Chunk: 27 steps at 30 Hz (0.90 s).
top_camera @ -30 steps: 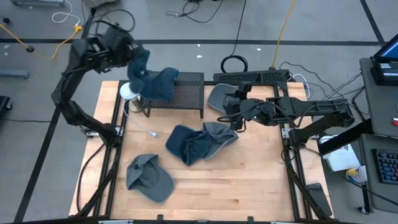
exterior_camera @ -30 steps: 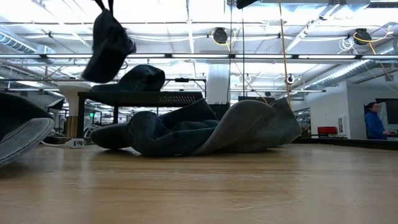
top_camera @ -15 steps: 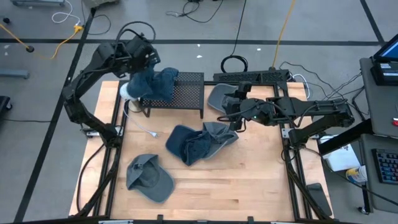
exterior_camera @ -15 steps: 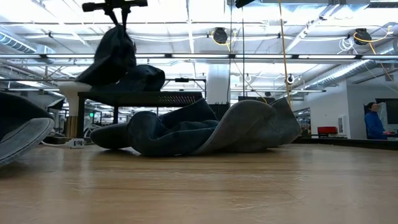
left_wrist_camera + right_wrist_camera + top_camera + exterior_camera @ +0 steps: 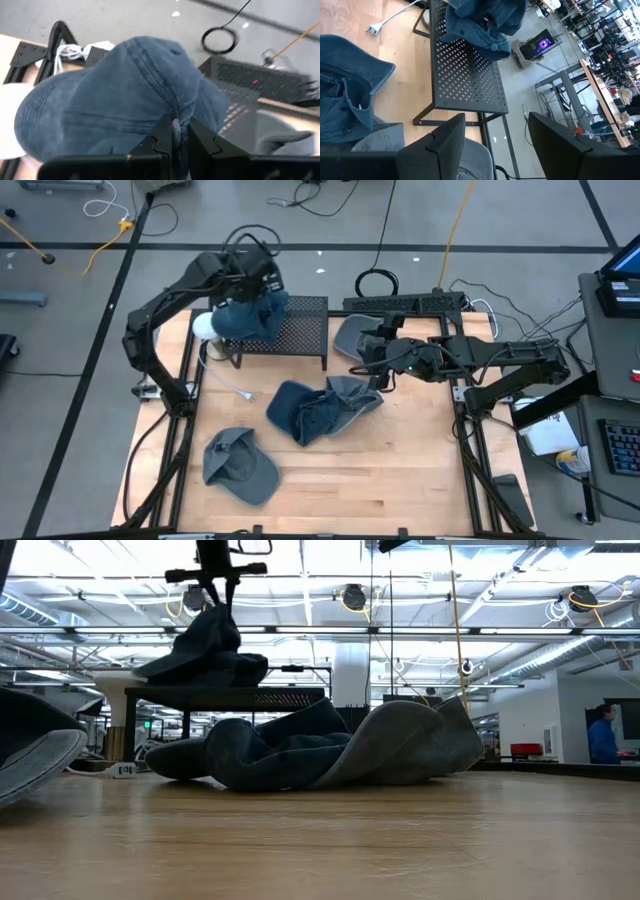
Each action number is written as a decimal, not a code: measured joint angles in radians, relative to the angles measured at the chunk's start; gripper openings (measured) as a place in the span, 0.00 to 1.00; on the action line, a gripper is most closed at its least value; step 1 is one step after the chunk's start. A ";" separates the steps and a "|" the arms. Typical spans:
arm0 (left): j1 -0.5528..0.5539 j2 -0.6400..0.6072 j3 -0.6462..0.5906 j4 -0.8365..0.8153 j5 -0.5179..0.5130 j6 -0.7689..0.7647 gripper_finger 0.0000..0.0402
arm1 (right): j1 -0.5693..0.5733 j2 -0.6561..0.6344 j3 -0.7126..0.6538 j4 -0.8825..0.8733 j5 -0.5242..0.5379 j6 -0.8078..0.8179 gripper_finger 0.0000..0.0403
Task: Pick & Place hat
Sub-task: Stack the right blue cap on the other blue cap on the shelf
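My left gripper hangs over the black perforated rack at the table's far left, shut on a blue denim hat. That hat droops onto a second dark hat lying on the rack top. My right gripper stands open in the air right of the rack, above a grey hat, touching nothing. A heap of blue and grey hats lies at the table's middle. One more grey-blue hat lies near the front left. My left gripper pinches a bunched fold of denim on the hat's crown between its two fingers. The fingers come from above, slanting down. The hat hangs below them, and its lower part seems to rest on the hat on the rack.
A white round object stands at the rack's left end. From it, a white cable with a plug trails onto the wood. Black frame rails run along both table sides. Bare wood shows at the front right.
My left gripper has carried the hat from beyond the table's far left corner toward the right and down, over the rack. The hat, which hung clear in the air, has sunk onto the hat on the rack. The gripper has stayed shut.
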State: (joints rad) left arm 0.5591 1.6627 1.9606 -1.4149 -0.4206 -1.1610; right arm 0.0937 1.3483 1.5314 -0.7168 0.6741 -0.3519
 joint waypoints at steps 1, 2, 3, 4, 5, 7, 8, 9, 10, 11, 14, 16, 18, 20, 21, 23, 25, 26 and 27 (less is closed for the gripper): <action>-0.005 0.009 0.000 -0.007 0.002 0.000 0.06 | 0.000 0.000 0.000 -0.001 0.000 0.000 0.52; -0.011 0.018 0.000 -0.004 0.002 0.000 0.06 | 0.000 0.000 0.000 -0.001 0.000 0.000 0.52; -0.018 0.025 0.000 0.006 0.002 0.001 0.06 | 0.000 0.000 0.000 -0.001 0.000 0.000 0.52; -0.023 0.032 0.000 0.020 0.002 0.011 0.06 | 0.000 0.000 0.000 -0.001 -0.003 0.000 0.52; -0.029 0.039 0.000 0.036 0.002 0.024 0.06 | 0.000 0.000 0.000 0.000 -0.010 0.000 0.52; -0.040 0.055 0.000 0.039 0.002 0.048 0.06 | 0.000 0.000 0.000 0.000 -0.041 0.002 0.52; -0.044 0.063 0.001 0.026 0.007 0.056 0.06 | 0.000 0.000 0.000 0.000 -0.058 0.008 0.52; -0.045 0.072 0.001 0.009 0.010 0.058 0.06 | 0.000 0.000 0.000 0.000 -0.074 0.018 0.52; -0.045 0.083 0.001 -0.008 0.013 0.059 0.06 | 0.000 0.000 0.000 0.000 -0.089 0.029 0.52; -0.048 0.093 0.001 -0.014 0.016 0.061 0.06 | 0.000 0.000 0.000 0.001 -0.103 0.039 0.52; -0.056 0.118 0.001 -0.010 0.025 0.080 0.06 | 0.000 0.000 0.000 0.001 -0.102 0.052 0.52; -0.062 0.136 0.001 -0.008 0.028 0.088 0.06 | 0.000 0.000 0.000 0.001 -0.102 0.052 0.52; -0.066 0.155 0.001 -0.003 0.032 0.095 0.06 | 0.000 0.000 0.000 0.001 -0.101 0.052 0.52; -0.067 0.169 0.001 0.010 0.050 0.111 0.07 | 0.000 0.000 0.000 0.001 -0.101 0.053 0.52; -0.065 0.174 0.001 0.015 0.063 0.125 0.10 | 0.000 0.000 0.000 0.001 -0.101 0.053 0.52; -0.057 0.178 0.001 0.020 0.095 0.146 0.18 | 0.000 0.000 0.000 0.001 -0.101 0.052 0.52; -0.047 0.178 0.001 0.021 0.112 0.146 0.27 | 0.000 0.000 0.000 0.001 -0.101 0.053 0.52; -0.044 0.178 0.001 0.020 0.113 0.142 0.32 | 0.000 0.000 0.000 0.001 -0.101 0.053 0.52; -0.041 0.177 0.001 0.020 0.114 0.139 0.37 | 0.000 0.000 0.000 0.001 -0.101 0.053 0.52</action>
State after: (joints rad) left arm 0.5178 1.8395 1.9614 -1.3953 -0.3068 -1.0221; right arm 0.0933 1.3483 1.5314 -0.7155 0.5735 -0.2993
